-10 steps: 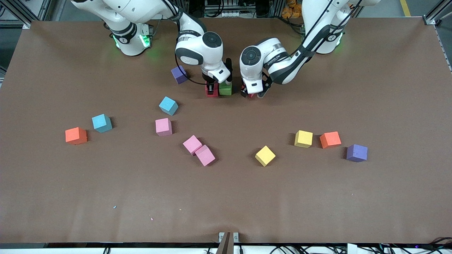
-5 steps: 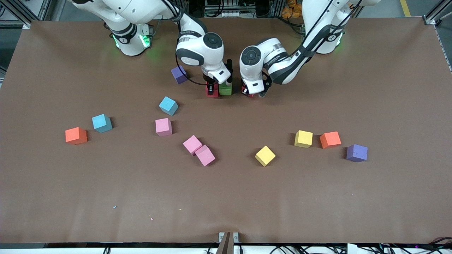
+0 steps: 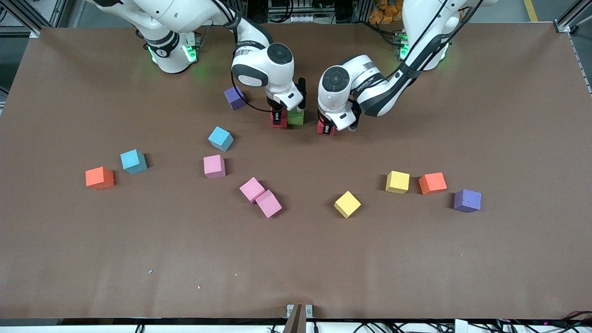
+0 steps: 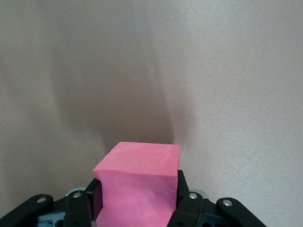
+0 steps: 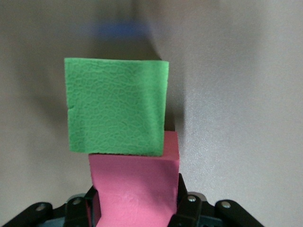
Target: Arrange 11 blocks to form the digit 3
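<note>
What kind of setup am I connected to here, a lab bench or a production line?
Most likely a robotics lab bench: a brown-covered table inside aluminium framing, cables along the edges, and loose foam blocks such as a yellow block. The left pincer and right pincer each grip a red block.

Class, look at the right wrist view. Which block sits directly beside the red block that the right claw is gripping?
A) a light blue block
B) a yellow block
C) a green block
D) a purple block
C: in the right wrist view the right claw is shut on a red block, and a green block touches it.
</note>
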Action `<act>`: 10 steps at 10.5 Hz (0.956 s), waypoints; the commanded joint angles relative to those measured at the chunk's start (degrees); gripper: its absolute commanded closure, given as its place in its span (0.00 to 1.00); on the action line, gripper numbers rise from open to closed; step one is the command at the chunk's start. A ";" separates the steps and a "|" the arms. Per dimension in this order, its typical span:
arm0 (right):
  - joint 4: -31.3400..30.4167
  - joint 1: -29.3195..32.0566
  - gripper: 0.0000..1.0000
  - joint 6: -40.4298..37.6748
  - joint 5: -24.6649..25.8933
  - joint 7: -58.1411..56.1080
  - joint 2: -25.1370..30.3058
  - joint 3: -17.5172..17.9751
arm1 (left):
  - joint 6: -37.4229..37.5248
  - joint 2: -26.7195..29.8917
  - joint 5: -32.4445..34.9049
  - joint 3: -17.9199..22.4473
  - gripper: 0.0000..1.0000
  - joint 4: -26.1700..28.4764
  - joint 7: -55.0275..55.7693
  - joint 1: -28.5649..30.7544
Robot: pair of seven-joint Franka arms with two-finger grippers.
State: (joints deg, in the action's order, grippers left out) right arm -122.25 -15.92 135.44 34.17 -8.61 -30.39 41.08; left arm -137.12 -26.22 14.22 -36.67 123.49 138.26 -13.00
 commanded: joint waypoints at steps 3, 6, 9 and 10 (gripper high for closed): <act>2.37 -1.39 1.00 -0.18 1.60 2.55 -3.00 -0.04 | -0.07 1.26 -1.04 -0.51 1.00 0.96 8.41 0.17; 2.63 -1.83 1.00 -0.27 1.78 2.46 -3.09 -0.04 | -0.16 0.73 -1.38 -0.60 1.00 0.87 8.95 0.17; 2.63 -1.83 1.00 -0.18 1.87 2.55 -3.09 -0.13 | -0.69 0.73 -2.71 -0.69 1.00 1.05 8.95 0.08; 2.72 -1.83 1.00 -0.18 1.87 2.55 -3.09 -0.13 | -0.69 0.73 -2.97 -0.77 1.00 1.05 8.95 0.08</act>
State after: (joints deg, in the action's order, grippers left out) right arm -121.10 -16.78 135.41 34.18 -8.08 -31.29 41.09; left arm -137.13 -26.22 12.46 -37.06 123.73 146.42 -13.02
